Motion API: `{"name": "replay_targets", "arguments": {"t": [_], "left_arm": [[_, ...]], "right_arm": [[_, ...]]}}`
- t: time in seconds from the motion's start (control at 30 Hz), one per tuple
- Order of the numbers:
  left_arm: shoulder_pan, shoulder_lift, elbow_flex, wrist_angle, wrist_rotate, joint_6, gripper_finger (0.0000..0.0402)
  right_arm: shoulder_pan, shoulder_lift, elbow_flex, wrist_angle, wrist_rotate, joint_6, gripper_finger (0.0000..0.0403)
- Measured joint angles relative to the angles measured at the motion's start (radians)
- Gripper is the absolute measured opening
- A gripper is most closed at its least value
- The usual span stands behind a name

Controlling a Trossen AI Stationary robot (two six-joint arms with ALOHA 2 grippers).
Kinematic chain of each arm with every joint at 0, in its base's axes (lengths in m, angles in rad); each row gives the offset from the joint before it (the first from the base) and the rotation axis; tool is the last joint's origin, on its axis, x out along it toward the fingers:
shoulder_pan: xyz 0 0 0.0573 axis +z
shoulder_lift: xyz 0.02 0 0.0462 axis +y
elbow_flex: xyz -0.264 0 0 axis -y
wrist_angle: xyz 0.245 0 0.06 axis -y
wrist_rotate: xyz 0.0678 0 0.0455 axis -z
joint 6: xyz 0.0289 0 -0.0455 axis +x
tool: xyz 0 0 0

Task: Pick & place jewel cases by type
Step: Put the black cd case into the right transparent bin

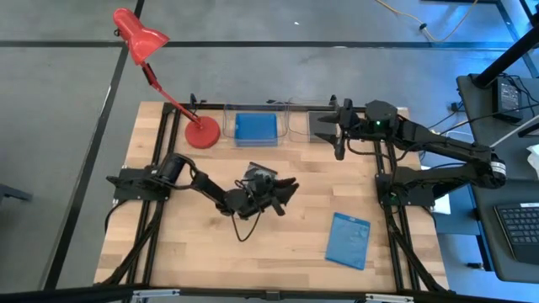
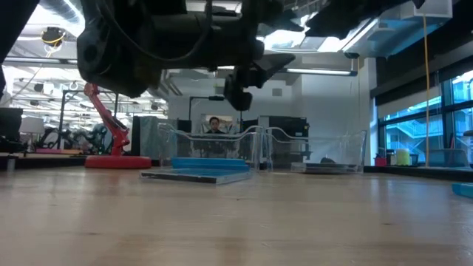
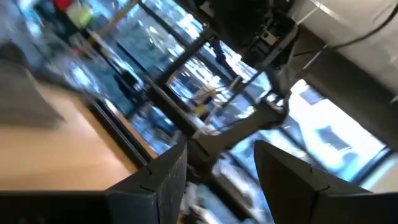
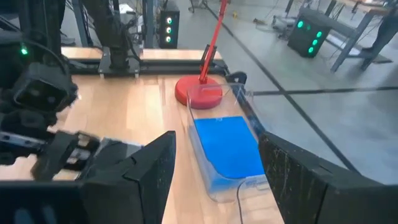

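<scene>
Your left gripper [image 1: 286, 187] hangs above the middle of the table [image 1: 168, 244], well in front of the red lamp base [image 1: 202, 133] and toward the right arm's side of it. Its fingers [image 3: 163, 180] stand apart with nothing between them. A clear jewel case [image 1: 260, 174] lies on the wood just beside that gripper, partly hidden under the arm.

Your right gripper [image 1: 339, 139] sits at the back edge, well to the right of the lamp base, over the far clear tray [image 1: 316, 109]. Its fingers [image 4: 149, 163] are likewise spread and empty.

The blue jewel cases in the tray [image 1: 255, 128] rest just right of the lamp base. A grey case [image 1: 320, 124] lies in the tray beyond. One blue jewel case [image 1: 349, 240] lies alone at the front, diagonally well apart from the lamp base.
</scene>
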Motion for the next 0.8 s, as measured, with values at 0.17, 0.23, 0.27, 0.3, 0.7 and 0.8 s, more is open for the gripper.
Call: {"name": "replay_targets", "arguments": {"t": [0.17, 0.23, 0.27, 0.3, 0.7, 0.8], "left_arm": [[0.026, 0.000, -0.001, -0.028, -0.076, 0.116, 0.0184], [0.037, 0.000, -0.001, -0.028, -0.020, 0.050, 0.0184], [0.046, 0.000, -0.001, -0.028, 0.060, 0.028, 0.0184], [0.057, 0.000, -0.001, -0.028, 0.168, 0.020, 0.0184], [0.182, 0.000, -0.001, -0.094, 0.574, 0.015, 0.0184], [0.206, -0.011, -0.002, -0.111, 0.621, 0.072, 0.0184]], "right_arm": [[0.000, 0.034, 0.000, -0.026, 0.000, 0.003, 0.0234], [0.000, 0.046, 0.000, -0.044, -0.001, 0.003, 0.0234], [0.001, 0.051, 0.000, -0.048, -0.003, 0.003, 0.0234], [0.001, 0.054, 0.000, -0.054, -0.006, 0.003, 0.0234], [0.002, 0.064, 0.000, -0.039, -0.076, 0.106, 0.0234], [0.002, 0.063, 0.000, -0.039, -0.114, 0.106, 0.0234]]}}
